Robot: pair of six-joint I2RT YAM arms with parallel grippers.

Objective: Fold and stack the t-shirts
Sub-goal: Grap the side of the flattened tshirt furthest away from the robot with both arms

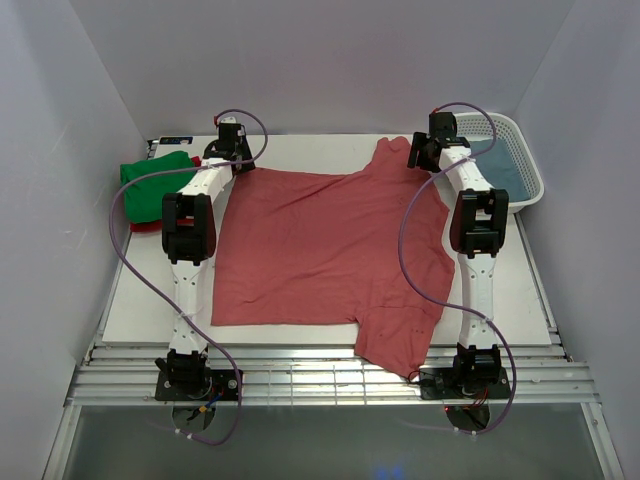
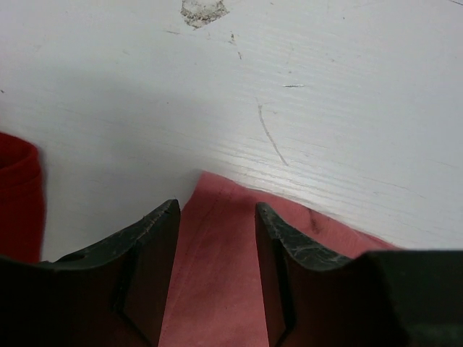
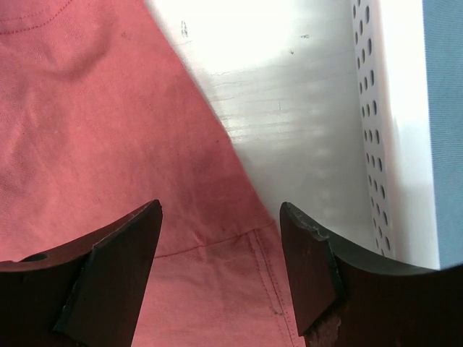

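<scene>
The left gripper [image 2: 217,210] stood parted, grasping nothing, over the far hem corner of the pink shirt [image 1: 310,250]; the right gripper [image 3: 221,210] gaped wide above its far sleeve; the cloth ran nearward from both, its length lying across the table [image 1: 500,290]; four shirts in all: the pink shirt spread flat, one green shirt [image 1: 150,180] on one dark red shirt [image 1: 142,226] at the left, one blue shirt [image 1: 500,165] in the single basket [image 1: 530,192].

Four t-shirts are counted: one pinkish-red shirt [image 1: 320,250] spread over the middle of the tabletop [image 1: 530,290], one green shirt [image 1: 150,182] at the far left, one dark red shirt [image 1: 146,226] partly covered by the green one, and one grey-blue shirt [image 1: 500,165] inside the basket. One white lattice basket [image 1: 531,190] is recorded at the far right. Two arms are noted, the left arm [image 1: 188,225] and the right arm [image 1: 478,220]. One hand is carried by each: the left hand [image 2: 217,208] and the right hand [image 3: 221,210]. Two dark fingers [image 2: 145,246] are seen on each hand. One tabletop is logged.
</scene>
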